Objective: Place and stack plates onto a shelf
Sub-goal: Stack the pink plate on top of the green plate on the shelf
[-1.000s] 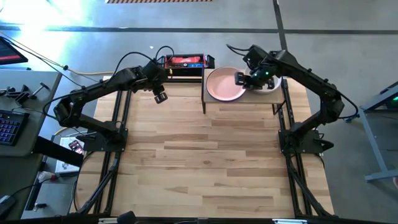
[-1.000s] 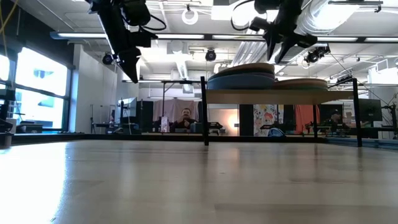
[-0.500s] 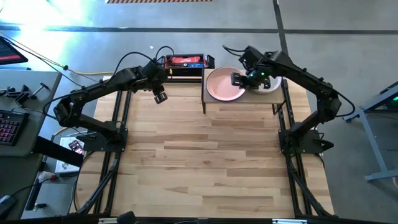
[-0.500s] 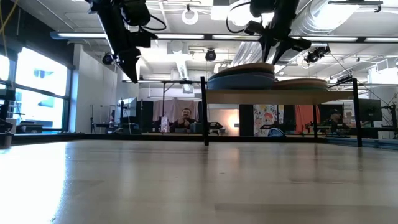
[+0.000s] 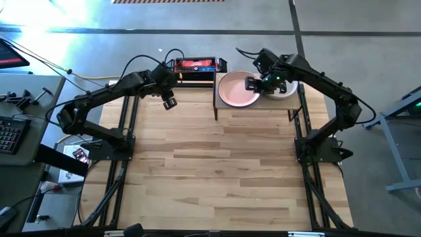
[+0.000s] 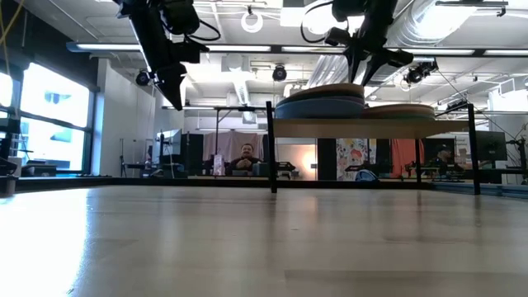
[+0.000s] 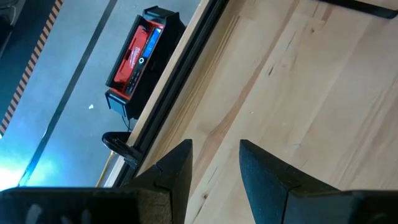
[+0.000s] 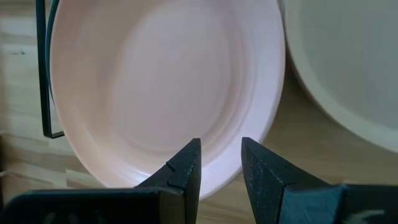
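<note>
The shelf [image 5: 256, 109] stands at the table's far edge and carries two stacks of plates. A pink plate [image 5: 235, 90] tops the left stack and a beige plate [image 5: 288, 90] tops the right one. In the low view the left stack [image 6: 320, 101] is the taller, with a blue plate low in it; the right stack [image 6: 402, 110] is flatter. My right gripper [image 5: 249, 83] hovers above the pink plate's right rim [image 8: 186, 93], fingers narrowly open and holding nothing. My left gripper [image 5: 170, 103] hangs above the table's far left part, narrowly open and empty.
A red-and-black box [image 5: 195, 66] sits just beyond the table's far edge, left of the shelf, and shows in the left wrist view [image 7: 134, 59]. The butcher-block tabletop [image 5: 217, 164] stretches in front of the shelf. A person sits in the room behind [image 6: 245, 157].
My right gripper has drifted a little toward the table's left above the pink plate, then held still. The plates have not moved.
</note>
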`<control>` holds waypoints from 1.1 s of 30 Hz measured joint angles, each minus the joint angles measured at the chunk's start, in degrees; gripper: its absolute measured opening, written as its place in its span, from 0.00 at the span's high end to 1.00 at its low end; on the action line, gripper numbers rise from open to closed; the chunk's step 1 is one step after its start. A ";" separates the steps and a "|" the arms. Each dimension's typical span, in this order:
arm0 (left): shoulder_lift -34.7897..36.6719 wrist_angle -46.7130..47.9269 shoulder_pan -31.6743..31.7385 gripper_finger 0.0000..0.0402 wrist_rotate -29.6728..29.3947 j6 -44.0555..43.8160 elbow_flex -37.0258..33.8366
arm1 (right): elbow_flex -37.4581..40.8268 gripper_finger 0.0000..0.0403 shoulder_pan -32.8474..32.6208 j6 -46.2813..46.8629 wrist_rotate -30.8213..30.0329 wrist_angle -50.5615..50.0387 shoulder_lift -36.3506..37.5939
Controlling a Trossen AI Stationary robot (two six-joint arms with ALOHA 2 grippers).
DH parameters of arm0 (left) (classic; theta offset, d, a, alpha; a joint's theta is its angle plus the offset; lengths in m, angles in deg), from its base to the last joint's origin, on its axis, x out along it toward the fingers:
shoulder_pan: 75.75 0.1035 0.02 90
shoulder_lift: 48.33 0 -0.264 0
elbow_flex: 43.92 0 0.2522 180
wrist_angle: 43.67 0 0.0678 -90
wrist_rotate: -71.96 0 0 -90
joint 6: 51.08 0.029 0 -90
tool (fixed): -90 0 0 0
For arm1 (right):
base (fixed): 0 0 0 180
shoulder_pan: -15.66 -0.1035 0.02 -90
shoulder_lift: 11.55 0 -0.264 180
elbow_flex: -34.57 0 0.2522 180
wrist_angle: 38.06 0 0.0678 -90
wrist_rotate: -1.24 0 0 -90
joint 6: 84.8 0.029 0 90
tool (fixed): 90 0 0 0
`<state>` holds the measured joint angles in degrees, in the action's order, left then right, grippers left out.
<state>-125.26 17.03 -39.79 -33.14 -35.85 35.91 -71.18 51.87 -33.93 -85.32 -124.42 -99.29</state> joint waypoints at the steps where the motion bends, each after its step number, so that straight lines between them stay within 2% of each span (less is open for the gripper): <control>1: 0.01 0.00 0.00 0.70 0.00 0.00 0.00 | 0.00 0.77 -0.04 0.18 0.00 0.00 0.00; 10: 0.01 -0.02 0.00 0.70 0.00 0.00 0.00 | 0.00 0.77 -2.02 2.68 -2.19 1.07 -0.02; 26: -0.01 -0.04 0.00 0.70 0.00 0.00 0.00 | -0.24 0.77 -2.21 -6.33 -1.51 -2.16 0.66; 33: 0.00 -0.29 0.01 0.70 0.76 0.00 0.00 | -3.54 0.77 -2.10 -8.57 -4.07 -5.33 0.85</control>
<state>-125.27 16.74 -39.78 -32.37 -35.85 35.91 -74.72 49.77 -42.50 -89.39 -129.75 -98.44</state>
